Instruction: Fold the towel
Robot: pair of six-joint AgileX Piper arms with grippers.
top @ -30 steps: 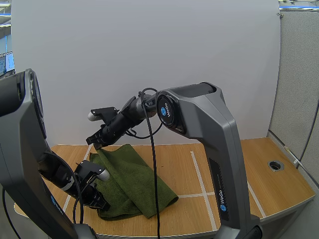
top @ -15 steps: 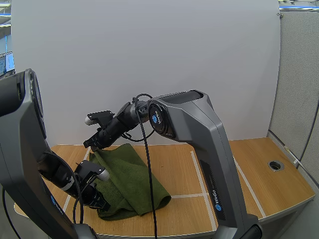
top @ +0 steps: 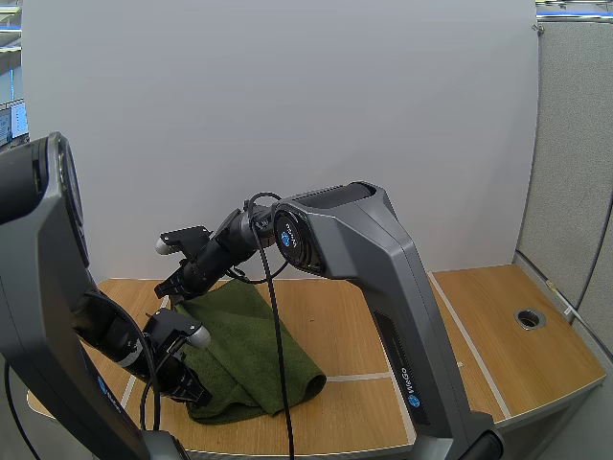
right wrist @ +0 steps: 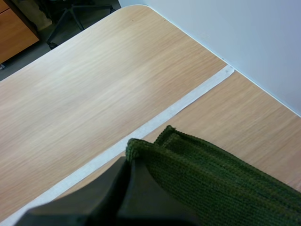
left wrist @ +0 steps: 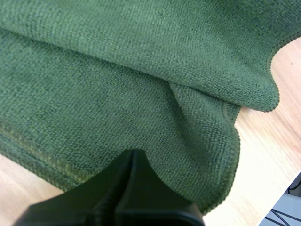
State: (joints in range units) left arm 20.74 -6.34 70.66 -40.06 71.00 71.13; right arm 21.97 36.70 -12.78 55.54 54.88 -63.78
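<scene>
A dark green towel lies doubled over on the left part of the wooden table. My right gripper reaches across to the towel's far left corner and is shut on it, holding that corner a little above the table. In the right wrist view the folded towel corner is pinched at the right gripper. My left gripper is low at the towel's near left edge. In the left wrist view the left gripper forms one shut dark wedge over the towel, just inside its hem.
White tape lines cross the tabletop, one passing under the held corner. A round cable hole sits at the far right. The table's left edge is close to both grippers.
My right gripper has carried the towel's far corner leftward and slightly down. The towel's right edge has drawn in to the left. The left gripper has stayed put.
</scene>
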